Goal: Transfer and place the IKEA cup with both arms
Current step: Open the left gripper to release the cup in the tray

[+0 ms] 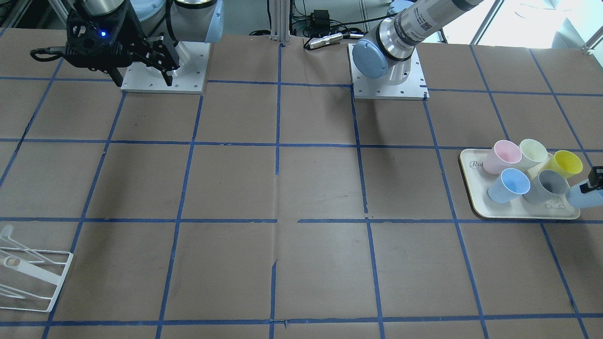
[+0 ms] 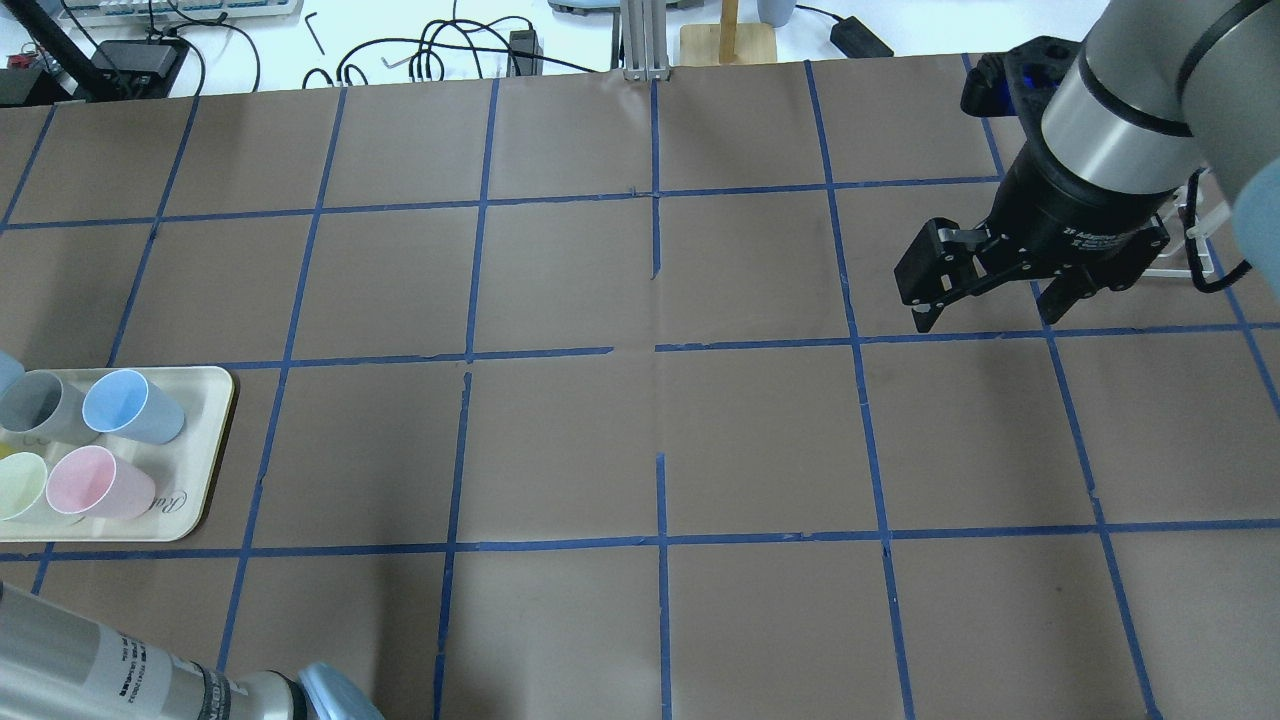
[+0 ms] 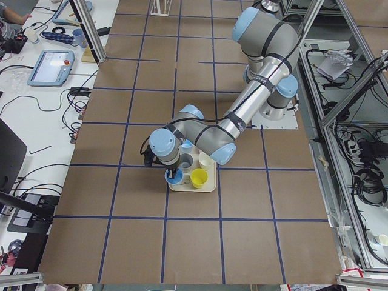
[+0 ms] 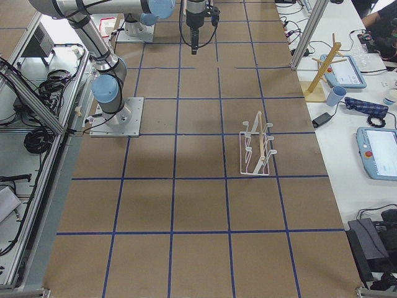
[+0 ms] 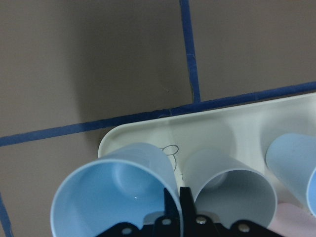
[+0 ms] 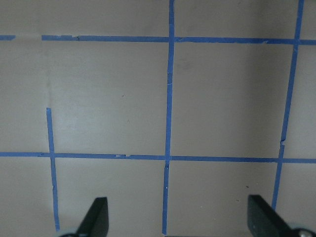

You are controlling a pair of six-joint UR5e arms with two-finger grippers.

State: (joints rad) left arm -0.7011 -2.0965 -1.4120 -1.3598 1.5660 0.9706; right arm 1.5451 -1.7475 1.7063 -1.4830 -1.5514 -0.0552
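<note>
My left gripper (image 5: 178,195) is shut on the rim wall of the IKEA cup (image 5: 113,192), a pale light-blue tumbler at the corner of the cream tray (image 5: 207,128). In the front view the same gripper (image 1: 594,181) and cup (image 1: 584,197) sit at the right edge, with the cup tilted over the tray's (image 1: 476,162) end. I cannot tell whether the cup is off the tray. A second blue cup (image 1: 511,183) stands on the tray. My right gripper (image 2: 985,318) is open and empty above bare table at the far side.
On the tray stand pink (image 1: 501,155), pale green (image 1: 532,151), yellow (image 1: 563,162) and grey (image 1: 549,186) cups, close together. The grey cup (image 5: 232,192) is next to the held cup. A white wire rack (image 1: 28,278) stands on the right arm's side.
</note>
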